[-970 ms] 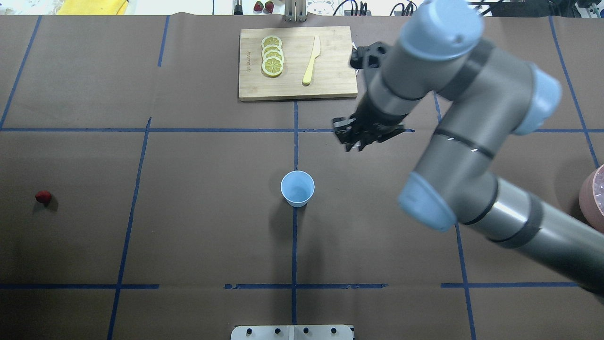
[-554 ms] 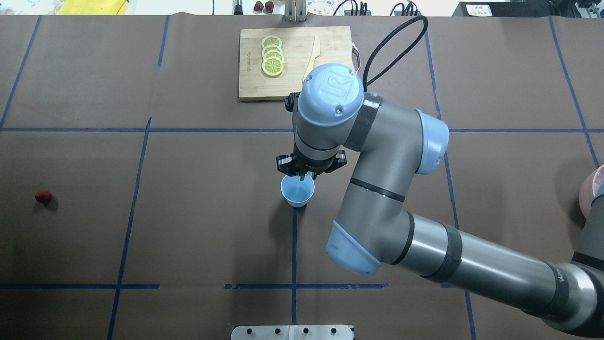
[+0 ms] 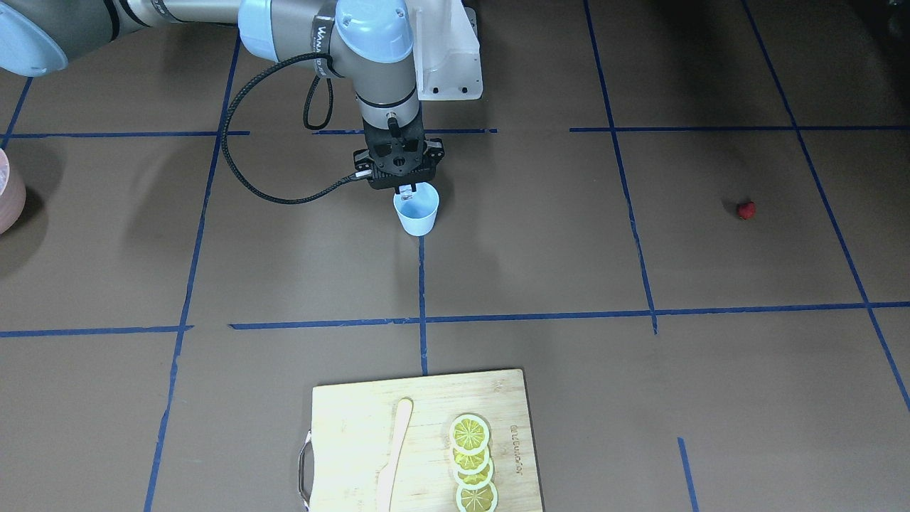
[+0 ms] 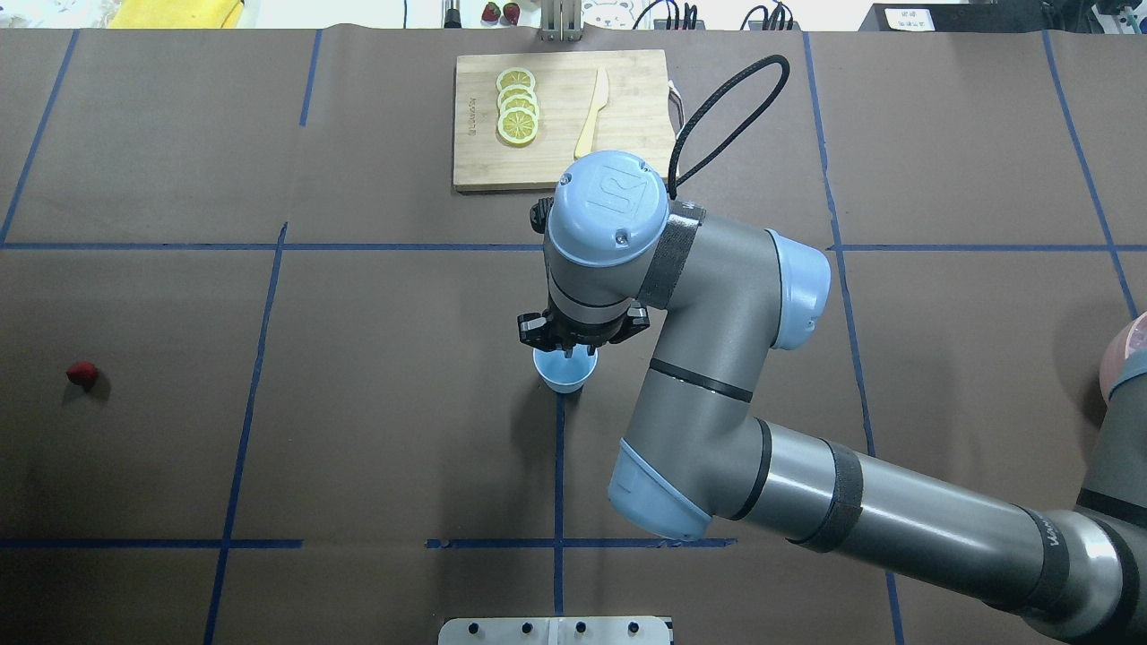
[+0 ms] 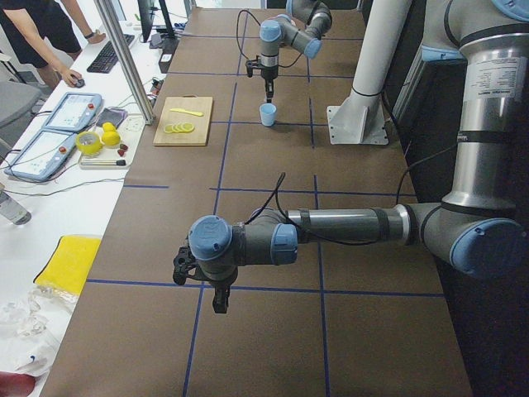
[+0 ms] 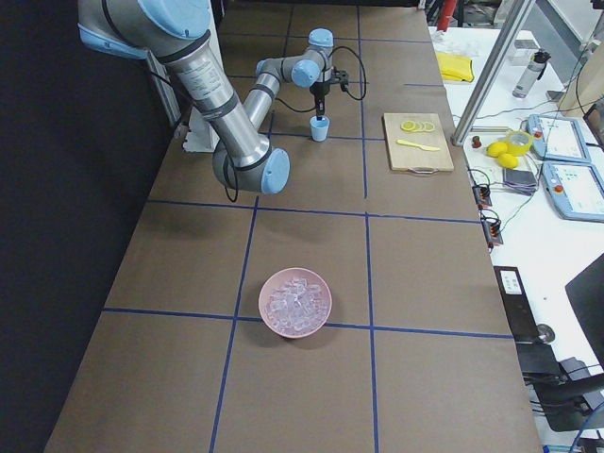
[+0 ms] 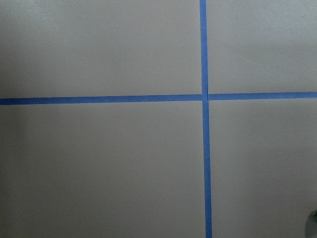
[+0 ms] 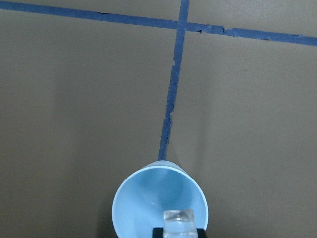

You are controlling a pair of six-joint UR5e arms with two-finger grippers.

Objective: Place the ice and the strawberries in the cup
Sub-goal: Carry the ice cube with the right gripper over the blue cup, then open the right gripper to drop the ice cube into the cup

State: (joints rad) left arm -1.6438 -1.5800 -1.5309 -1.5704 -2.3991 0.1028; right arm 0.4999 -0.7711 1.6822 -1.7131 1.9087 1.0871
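Note:
The pale blue cup stands upright at the table's middle on a tape line. My right gripper hangs straight over its far rim, shut on a clear ice cube that sits just above the cup's mouth. The cup's inside looks empty. A small red strawberry lies alone at the far left of the table. My left gripper shows only in the exterior left view, low over bare table, and I cannot tell whether it is open or shut.
A pink bowl full of ice cubes sits at the table's right end. At the back, a bamboo cutting board carries lemon slices and a yellow knife. A person stands by the side desk.
My right arm swung from the back right to above the cup, then settled slightly nearer and lower over its mouth. The cup and strawberry have not moved.

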